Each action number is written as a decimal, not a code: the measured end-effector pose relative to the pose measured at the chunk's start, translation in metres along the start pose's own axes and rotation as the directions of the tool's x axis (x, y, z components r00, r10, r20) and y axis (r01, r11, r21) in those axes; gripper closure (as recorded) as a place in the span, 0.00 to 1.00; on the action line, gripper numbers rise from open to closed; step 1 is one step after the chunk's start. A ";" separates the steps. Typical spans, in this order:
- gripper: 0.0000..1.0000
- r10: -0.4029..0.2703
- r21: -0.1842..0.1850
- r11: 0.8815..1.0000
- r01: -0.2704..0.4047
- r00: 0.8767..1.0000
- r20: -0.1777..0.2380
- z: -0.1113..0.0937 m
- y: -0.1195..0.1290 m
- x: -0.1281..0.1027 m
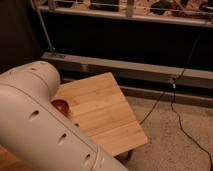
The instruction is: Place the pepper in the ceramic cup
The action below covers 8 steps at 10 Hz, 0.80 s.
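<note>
Pepper and ceramic cup appear nowhere in the camera view, so where the task's piece lies cannot be told; the nearest thing to it in colour is a round red-orange bowl (60, 105), which sits on the wooden surface (105, 115) at its left part and is half hidden behind the robot's arm (40, 125). That arm is a thick white casing with a row of small dark slots along its side, and it fills the lower left of the view from the left edge down to the bottom edge, covering the near left part of the surface. The claw is out of view, hidden somewhere beyond the casing, and its fingers are drawn together; whether anything is held between them cannot be told. The surface is a pale bamboo board with a visible grain, seen at an angle with one corner pointing to the lower right. Beyond it a speckled floor (175, 145) spreads to the right, crossed by a thin black cable (175, 107) that runs down from a metal rail (150, 70) along the dark back wall. High above, a shelf (125, 12) carries blurred things that cannot be made out.
</note>
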 end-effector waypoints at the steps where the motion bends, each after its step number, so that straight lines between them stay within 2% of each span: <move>1: 1.00 -0.001 -0.002 1.000 0.001 1.000 0.004 0.001 0.000 0.000; 8: 1.00 -0.005 -0.015 1.000 0.005 1.000 0.001 0.011 0.011 0.007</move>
